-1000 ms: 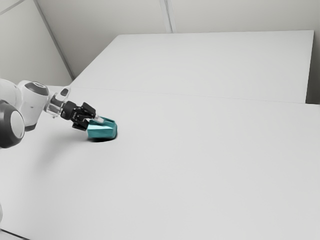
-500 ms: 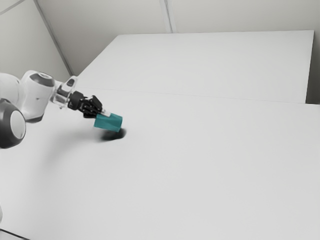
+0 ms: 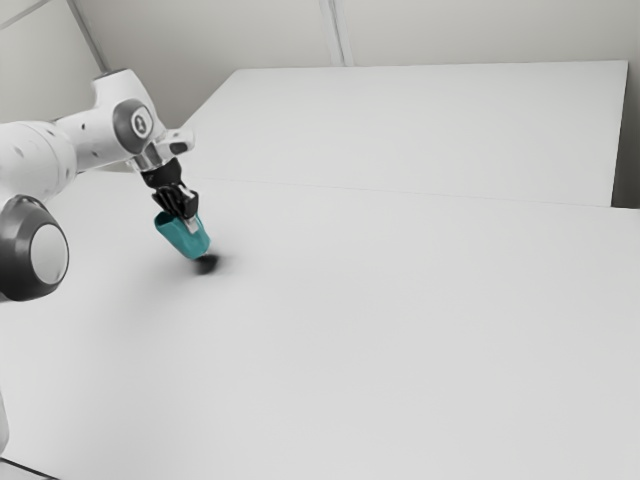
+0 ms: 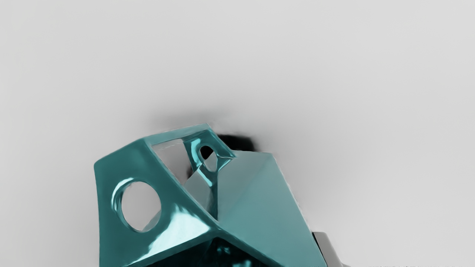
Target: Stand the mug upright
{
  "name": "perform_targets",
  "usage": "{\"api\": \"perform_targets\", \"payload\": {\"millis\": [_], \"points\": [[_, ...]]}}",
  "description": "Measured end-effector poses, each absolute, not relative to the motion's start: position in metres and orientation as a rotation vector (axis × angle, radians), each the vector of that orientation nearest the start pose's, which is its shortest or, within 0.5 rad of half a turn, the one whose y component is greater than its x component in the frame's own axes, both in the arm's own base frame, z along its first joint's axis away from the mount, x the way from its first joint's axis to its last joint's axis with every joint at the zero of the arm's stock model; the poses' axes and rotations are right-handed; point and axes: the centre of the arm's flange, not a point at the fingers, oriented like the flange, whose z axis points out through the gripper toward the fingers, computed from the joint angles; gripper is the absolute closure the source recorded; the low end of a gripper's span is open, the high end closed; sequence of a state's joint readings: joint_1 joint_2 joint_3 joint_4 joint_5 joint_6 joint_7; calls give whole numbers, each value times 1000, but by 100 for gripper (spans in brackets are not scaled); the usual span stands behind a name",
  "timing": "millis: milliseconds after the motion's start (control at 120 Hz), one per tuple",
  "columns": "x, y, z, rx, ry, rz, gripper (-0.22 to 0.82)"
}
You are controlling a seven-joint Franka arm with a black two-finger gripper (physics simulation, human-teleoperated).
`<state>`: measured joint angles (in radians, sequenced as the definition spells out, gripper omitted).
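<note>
Exterior view: had end effector (image 3: pixel 189 222) clamped on mug (image 3: pixel 182 238), mug tilted, off tabletop (image 3: pixel 400 330), open end toward view's upper left, shadow (image 3: pixel 207 265) below. Wrist view: saw fingertip (image 4: pixel 327 249) against mug's side, round hole in another face.

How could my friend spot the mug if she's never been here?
Start at the big pale table and follow the white arm in from the exterior view's left. At its end, a black pincer holds the mug, tilted. Its teal colour sets it apart from the white arm, black pincer and pale table.
</note>
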<state>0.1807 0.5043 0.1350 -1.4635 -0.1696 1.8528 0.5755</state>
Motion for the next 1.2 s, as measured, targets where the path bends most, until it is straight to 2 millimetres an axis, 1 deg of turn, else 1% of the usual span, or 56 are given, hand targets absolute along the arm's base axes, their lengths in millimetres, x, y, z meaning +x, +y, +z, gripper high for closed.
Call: {"api": "perform_targets", "payload": {"millis": [100, 158, 317, 433, 458, 592, 650, 700, 733, 825, 867, 892, 942, 983, 1033, 1100, 1133, 1167, 1200], "points": [[662, 199, 379, -3148, 321, 95, 79], [662, 203, 373, -3115, 296, 91, 79], [665, 207, 352, -3076, 240, 90, 79], [667, 208, 348, -3065, 199, 78, 78], [667, 208, 348, -3064, 190, 76, 76], [667, 209, 348, -3057, 147, 75, 45], [667, 209, 350, -3056, 129, 74, 35], [668, 209, 354, -3054, 114, 68, 27], [670, 208, 361, -3051, 105, 57, 23], [674, 206, 378, -3045, 84, 32, 15], [678, 205, 390, -3039, 78, 16, 12], [681, 203, 403, -3030, 80, 1, 11], [684, 200, 435, -3015, 76, -27, 9], [681, 197, 465, -3007, 69, -41, 7], [671, 190, 498, -3004, 59, -47, 6], [652, 173, 546, -3017, 55, -49, 4], [643, 163, 563, -3029, 59, -29, 4], [636, 151, 588, -3042, 68, -38, 3], [624, 137, 615, -3054, 84, -57, 3]]}}
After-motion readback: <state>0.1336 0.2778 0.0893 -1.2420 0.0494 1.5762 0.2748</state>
